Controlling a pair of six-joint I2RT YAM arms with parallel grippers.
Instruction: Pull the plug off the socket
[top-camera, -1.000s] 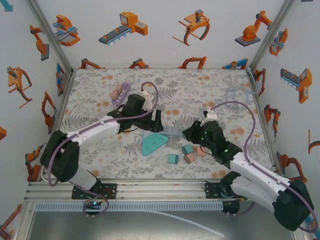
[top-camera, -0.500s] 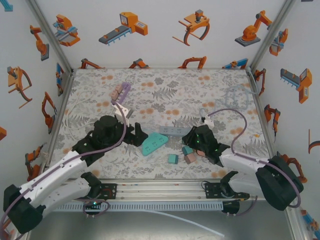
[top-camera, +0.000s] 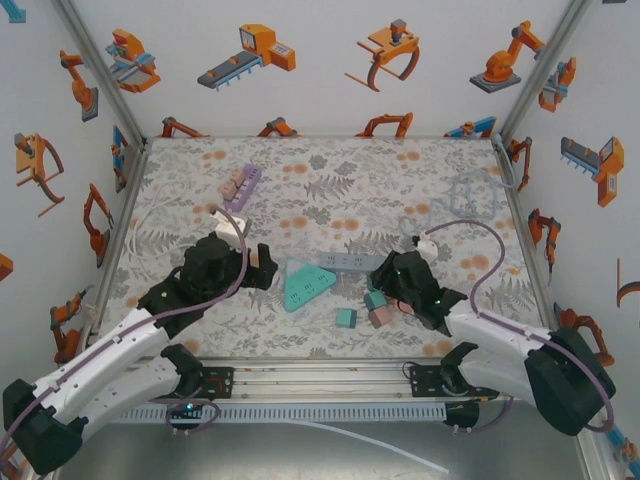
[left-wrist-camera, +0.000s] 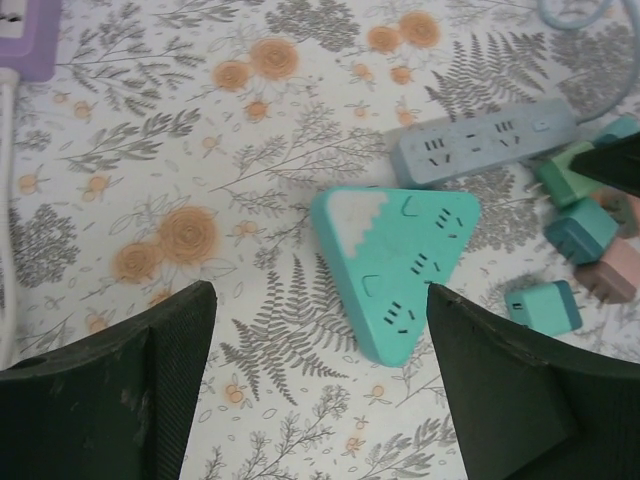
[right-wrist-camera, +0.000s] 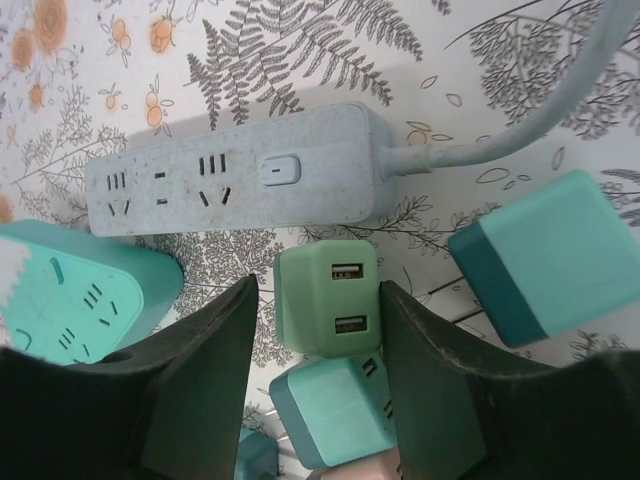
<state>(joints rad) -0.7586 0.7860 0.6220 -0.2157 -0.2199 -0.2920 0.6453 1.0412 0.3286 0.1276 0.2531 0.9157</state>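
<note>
Right tool (right-wrist-camera: 318, 288) straddles the green USB plug (right-wrist-camera: 328, 300), jaws parted, not clamping. It lies on the worktop (right-wrist-camera: 300, 40) just beside the grey power strip (right-wrist-camera: 230, 180). Left tool (left-wrist-camera: 320, 300) gapes wide, facing the teal triangular socket (left-wrist-camera: 395, 265).

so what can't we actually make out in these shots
purple strip: top view, too small to count the plugs on it; left wrist view, cut off by the top left corner
triangular socket: right wrist view, cut off by the left edge and the right hand
pink plug: left wrist view, cut off by the right edge
grey strip: right wrist view, its cable runs off the top edge, end unseen
</note>
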